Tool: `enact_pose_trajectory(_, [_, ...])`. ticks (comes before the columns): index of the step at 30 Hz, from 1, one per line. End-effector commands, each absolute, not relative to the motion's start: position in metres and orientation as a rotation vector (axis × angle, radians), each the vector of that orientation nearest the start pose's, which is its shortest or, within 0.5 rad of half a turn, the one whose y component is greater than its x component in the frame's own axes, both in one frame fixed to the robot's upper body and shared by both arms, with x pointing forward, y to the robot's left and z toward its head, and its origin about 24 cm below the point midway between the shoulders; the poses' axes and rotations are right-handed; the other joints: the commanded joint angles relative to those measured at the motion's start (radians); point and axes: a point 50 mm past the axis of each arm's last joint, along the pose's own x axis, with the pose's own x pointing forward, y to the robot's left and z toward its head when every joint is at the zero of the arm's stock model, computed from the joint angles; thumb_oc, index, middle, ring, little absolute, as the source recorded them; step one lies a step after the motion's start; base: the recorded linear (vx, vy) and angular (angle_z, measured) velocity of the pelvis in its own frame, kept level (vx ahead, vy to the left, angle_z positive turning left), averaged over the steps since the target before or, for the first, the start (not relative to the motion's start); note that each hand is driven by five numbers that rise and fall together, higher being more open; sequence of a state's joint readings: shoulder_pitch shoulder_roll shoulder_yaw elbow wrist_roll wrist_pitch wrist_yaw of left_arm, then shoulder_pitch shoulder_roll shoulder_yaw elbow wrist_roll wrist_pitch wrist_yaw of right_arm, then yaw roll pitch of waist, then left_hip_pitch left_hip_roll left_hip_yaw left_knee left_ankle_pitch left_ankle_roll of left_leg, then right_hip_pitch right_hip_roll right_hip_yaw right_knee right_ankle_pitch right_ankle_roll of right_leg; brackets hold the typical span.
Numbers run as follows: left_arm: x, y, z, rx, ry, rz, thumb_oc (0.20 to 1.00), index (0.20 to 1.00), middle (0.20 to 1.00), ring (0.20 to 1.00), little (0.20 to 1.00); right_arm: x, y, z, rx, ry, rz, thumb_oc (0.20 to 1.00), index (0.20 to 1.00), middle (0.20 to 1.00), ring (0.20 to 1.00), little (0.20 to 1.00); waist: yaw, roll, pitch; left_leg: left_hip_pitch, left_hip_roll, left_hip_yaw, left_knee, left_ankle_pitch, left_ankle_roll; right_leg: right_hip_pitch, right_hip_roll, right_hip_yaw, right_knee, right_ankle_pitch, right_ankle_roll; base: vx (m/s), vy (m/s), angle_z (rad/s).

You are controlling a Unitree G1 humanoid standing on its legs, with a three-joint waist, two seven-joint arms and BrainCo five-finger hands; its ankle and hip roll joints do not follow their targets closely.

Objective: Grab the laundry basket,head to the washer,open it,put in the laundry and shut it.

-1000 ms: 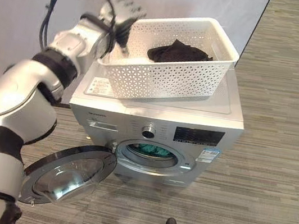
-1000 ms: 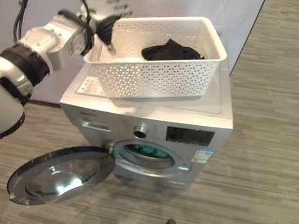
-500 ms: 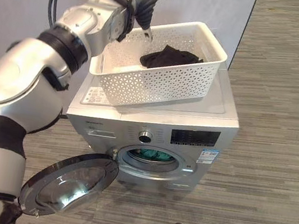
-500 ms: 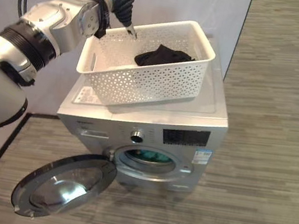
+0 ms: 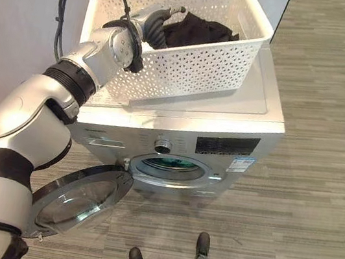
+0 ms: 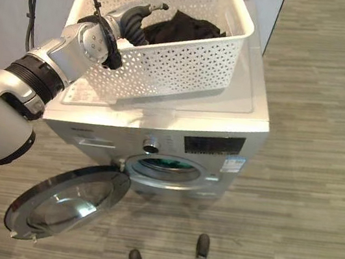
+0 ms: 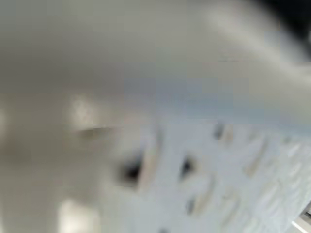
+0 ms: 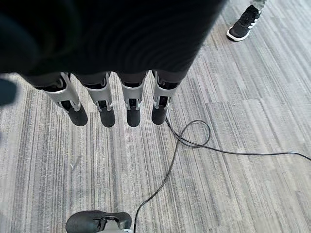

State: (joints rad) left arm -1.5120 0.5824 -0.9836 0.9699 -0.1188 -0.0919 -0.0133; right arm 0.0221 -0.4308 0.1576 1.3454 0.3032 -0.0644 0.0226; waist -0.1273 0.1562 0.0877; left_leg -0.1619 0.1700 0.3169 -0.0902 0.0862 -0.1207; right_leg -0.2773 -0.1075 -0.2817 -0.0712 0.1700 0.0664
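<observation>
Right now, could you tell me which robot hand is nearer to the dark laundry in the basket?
Left. The left robot hand reaches inside the white basket, right beside the dark laundry. The right robot hand hangs over bare floor, away from it.

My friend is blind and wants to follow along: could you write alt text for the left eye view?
The robot's left hand reaches into a white laundry basket holding dark laundry, which sits on top of a silver washer. The washer's round door hangs open, with teal cloth visible inside the drum.
</observation>
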Motion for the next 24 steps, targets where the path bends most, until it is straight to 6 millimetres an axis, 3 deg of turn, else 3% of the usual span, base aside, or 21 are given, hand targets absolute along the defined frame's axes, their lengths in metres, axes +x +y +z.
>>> enact_pose_trajectory(1, [0.405,0.152,0.376,1.034,-0.527,0.041,1.000,1.000,1.000,1.000,1.000,0.076,-0.307,-0.141,-0.192,1.219,-0.349,1.000,1.000,1.000,1.000,1.000,-0.024,-0.025,0.079,0.048,0.051,-0.043,0.003,0.023,-0.037,0.006,-0.071,0.004,-0.016,0.011,0.134,-0.02,0.044,0.02])
enact_pose_trajectory(5, [0.407,0.150,0.377,1.004,-0.520,0.041,1.000,1.000,1.000,1.000,1.000,0.079,-0.301,-0.143,-0.180,1.214,-0.325,1.000,1.000,1.000,1.000,1.000,-0.035,-0.035,0.093,0.019,0.047,-0.051,0.003,0.023,-0.035,-0.022,-0.077,0.012,-0.016,0.022,0.137,0.00,0.019,0.01])
enact_pose_trajectory(13, [0.408,0.140,0.367,1.196,-0.518,0.017,1.000,1.000,1.000,1.000,1.000,0.062,-0.304,-0.145,-0.160,1.240,-0.346,1.000,1.000,1.000,1.000,1.000,-0.029,-0.041,0.095,0.024,0.051,-0.055,0.003,0.020,-0.036,-0.013,-0.081,0.005,-0.016,0.017,0.139,0.02,0.003,0.00])
enact_pose_trajectory(24, [0.399,0.130,0.392,1.273,-0.602,0.056,1.000,1.000,1.000,1.000,1.000,0.060,-0.304,-0.145,-0.184,1.262,-0.305,1.000,1.000,1.000,1.000,1.000,0.011,-0.042,0.055,0.061,0.057,-0.086,0.003,0.011,-0.041,0.071,-0.088,-0.052,-0.016,-0.005,0.142,0.01,-0.007,0.06])
